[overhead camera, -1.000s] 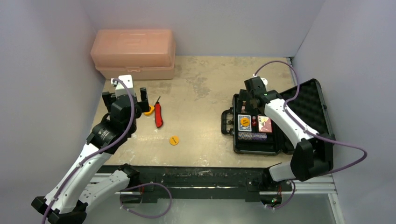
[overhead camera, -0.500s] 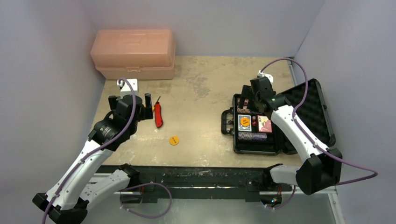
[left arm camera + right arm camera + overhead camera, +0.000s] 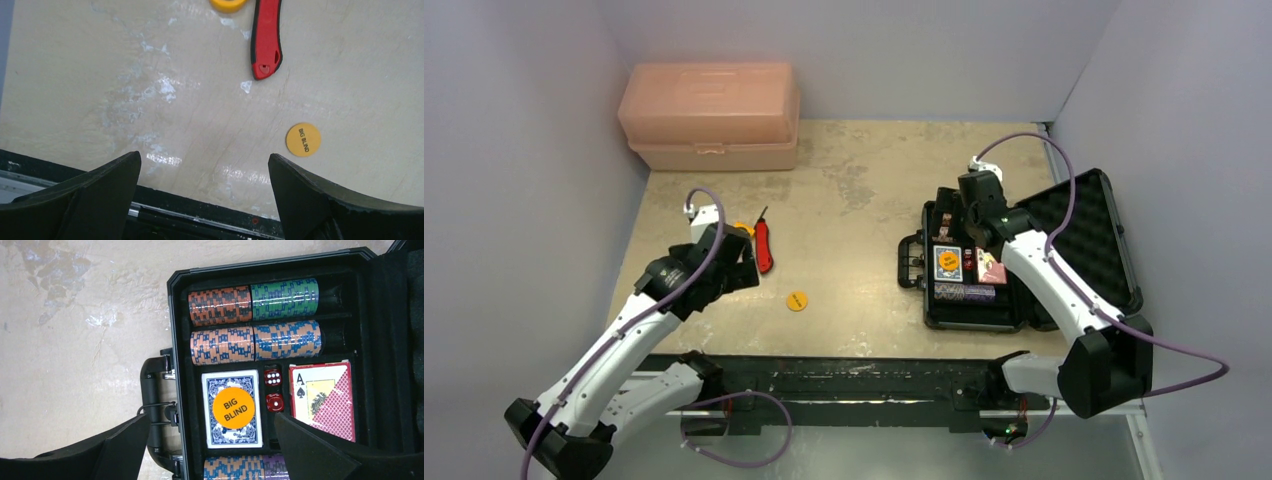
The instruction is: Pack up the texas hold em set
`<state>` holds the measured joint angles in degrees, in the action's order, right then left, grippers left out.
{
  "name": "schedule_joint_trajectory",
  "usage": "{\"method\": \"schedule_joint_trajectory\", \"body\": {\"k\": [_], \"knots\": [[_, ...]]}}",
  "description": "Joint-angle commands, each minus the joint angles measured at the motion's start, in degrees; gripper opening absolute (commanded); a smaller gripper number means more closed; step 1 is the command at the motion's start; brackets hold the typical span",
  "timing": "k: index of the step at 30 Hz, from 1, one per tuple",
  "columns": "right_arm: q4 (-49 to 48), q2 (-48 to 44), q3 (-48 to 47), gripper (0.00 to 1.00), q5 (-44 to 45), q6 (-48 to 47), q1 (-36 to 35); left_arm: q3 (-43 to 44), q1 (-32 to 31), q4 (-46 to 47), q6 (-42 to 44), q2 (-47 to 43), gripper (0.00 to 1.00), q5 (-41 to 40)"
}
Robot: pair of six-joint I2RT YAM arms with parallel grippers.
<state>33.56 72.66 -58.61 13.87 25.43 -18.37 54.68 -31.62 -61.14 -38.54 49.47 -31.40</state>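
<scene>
Left pincer (image 3: 205, 200): open and empty, held above the bare worktop (image 3: 854, 180) in the lower left of the overhead frame. In the left wrist view a loose orange disc (image 3: 303, 139) marked BIG BLIND lies flat on the worktop at the right of the frame, untouched. A red utility knife (image 3: 267, 40) lies above it at the top of the frame, with a yellow tape measure (image 3: 227, 4) just to the knife's left.

Right pincer (image 3: 210, 450): open and empty, held over the black case (image 3: 177, 340) at the right of the overhead frame. The case lid (image 3: 1089, 230) stands open to the right, its foam lining exposed.

Inside the case, striped poker chips (image 3: 255, 320) fill the upper rows. Below them sits a blue deck (image 3: 232, 437) with a second orange disc (image 3: 233, 407) on top. Two red dice (image 3: 272, 377) sit between it and the red deck (image 3: 320, 400).

A peach toolbox (image 3: 711, 115) stands closed at the upper left.
</scene>
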Motion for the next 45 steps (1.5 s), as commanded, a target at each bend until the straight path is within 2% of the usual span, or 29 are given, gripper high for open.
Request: {"method": "schedule_joint_trajectory", "body": {"k": [1, 8, 26, 45], "knots": [[-3.4, -1.9, 1.5, 0.99, -1.1, -1.0, -0.2, -3.7, 0.2, -0.2, -6.8, 1.0, 1.0, 5.9], [-3.9, -1.9, 2.8, 0.99, -1.9, -0.8, -0.1, -8.2, 0.2, 5.0, -9.6, 3.7, 1.0, 10.8], [-4.1, -1.4, 3.2, 0.99, -1.9, -0.6, -0.2, -15.2, 0.2, 12.2, -11.5, 9.2, 0.99, 13.5], [-4.1, -0.4, 3.2, 0.99, -1.6, -0.5, -0.2, -18.0, 0.2, 19.6, -11.0, 15.8, 0.97, 15.2]]}}
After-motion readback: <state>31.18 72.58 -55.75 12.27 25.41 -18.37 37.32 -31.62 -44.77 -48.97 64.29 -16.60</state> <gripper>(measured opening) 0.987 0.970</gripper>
